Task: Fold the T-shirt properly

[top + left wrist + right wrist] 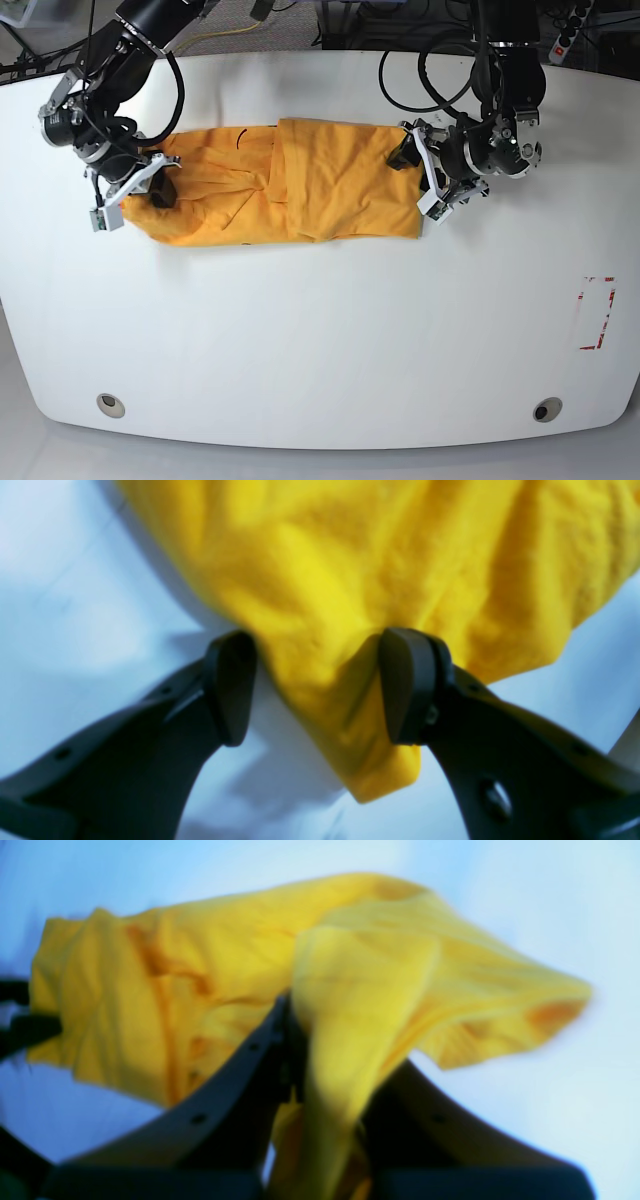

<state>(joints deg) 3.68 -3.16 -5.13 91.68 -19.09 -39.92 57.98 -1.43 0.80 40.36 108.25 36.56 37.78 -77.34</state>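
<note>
On the white table (320,340), T-shirt (290,185) between open left pincer (315,685), right pincer (300,1060) clamping its cloth

Bright, even light; blurred wrist views

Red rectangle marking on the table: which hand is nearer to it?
Left. The left hand sits at the T-shirt's end on the same side as the red rectangle marking; the right hand is at the shirt's far end.

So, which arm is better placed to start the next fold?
The right gripper, probably: it is already shut on the T-shirt. The left fingers stand open around a corner, gripping nothing yet.
</note>
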